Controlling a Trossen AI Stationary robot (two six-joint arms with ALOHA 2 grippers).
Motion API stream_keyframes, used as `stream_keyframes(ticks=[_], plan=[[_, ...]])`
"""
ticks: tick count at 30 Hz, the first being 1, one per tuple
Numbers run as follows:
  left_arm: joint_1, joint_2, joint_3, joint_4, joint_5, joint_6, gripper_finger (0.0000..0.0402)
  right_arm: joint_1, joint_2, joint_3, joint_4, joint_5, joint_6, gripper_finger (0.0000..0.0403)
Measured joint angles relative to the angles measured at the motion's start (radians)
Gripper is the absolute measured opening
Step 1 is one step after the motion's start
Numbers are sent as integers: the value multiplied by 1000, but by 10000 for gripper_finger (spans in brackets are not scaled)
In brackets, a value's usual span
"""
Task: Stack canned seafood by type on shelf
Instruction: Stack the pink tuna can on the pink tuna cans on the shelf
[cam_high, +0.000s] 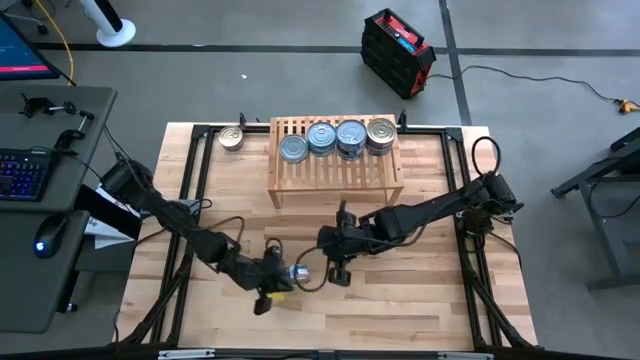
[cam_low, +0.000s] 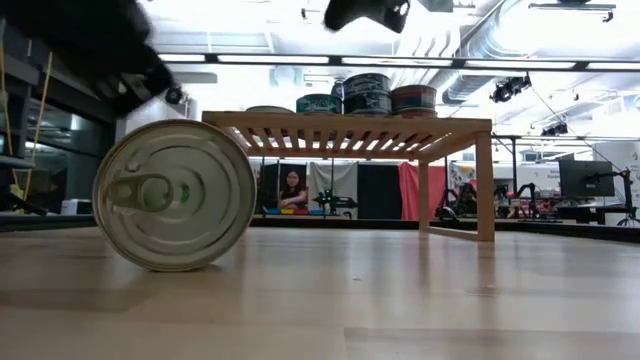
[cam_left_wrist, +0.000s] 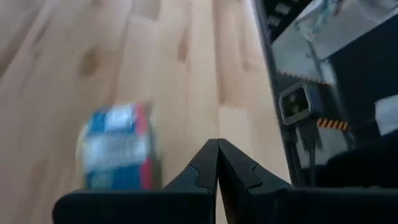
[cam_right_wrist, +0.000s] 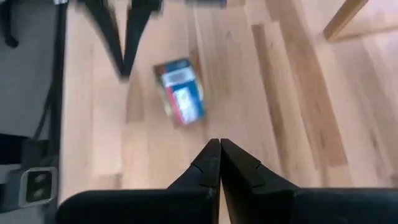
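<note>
One tin of canned seafood (cam_high: 299, 271) stands on its edge on the table, its silver-gold pull-ring lid (cam_low: 175, 195) facing the near edge and a blue label round its side (cam_left_wrist: 118, 155). My left gripper (cam_high: 281, 281) is shut just left of it, and my right gripper (cam_high: 331, 270) is shut just right of it; neither touches it. Several tins (cam_high: 336, 138), some stacked, sit on the slatted wooden shelf (cam_high: 335, 172) at the far middle. One more tin (cam_high: 231, 139) lies on the table left of the shelf.
Black frame rails (cam_high: 195, 190) run along the table's left and right sides. Bare wood lies between the shelf's front and the standing tin. A desk with a keyboard (cam_high: 25, 172) stands beyond the table's left edge.
</note>
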Motion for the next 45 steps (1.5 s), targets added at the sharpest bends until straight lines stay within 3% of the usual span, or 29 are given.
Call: stream_keyframes(ticks=[5, 9, 13, 15, 21, 26, 38, 41, 45], plan=[[-44, -226, -3, -278, -66, -92, 0, 34, 4, -2, 77, -32, 21, 0], [-100, -420, -3, -458, -274, -199, 0, -3, 32, -1, 231, -142, -14, 20], [-128, -563, -3, -545, -501, -302, 0, -55, 106, 0, 303, -275, -45, 95], [-120, -608, -3, -548, -563, -312, 0, -67, 148, 0, 319, -283, -68, 147], [-78, -660, -3, -549, -589, -299, 0, -69, 243, 34, 334, -298, -175, 295], [-56, -647, -3, -560, -588, -296, 0, -65, 269, 38, 323, -272, -244, 347], [-33, -611, -3, -560, -585, -301, 0, -67, 374, 38, 305, -259, -317, 320], [-33, -611, -3, -561, -585, -300, 0, -65, 363, 38, 305, -249, -308, 279], [-33, -611, -3, -564, -585, -278, 0, -61, 313, 54, 244, -221, -285, 173]])
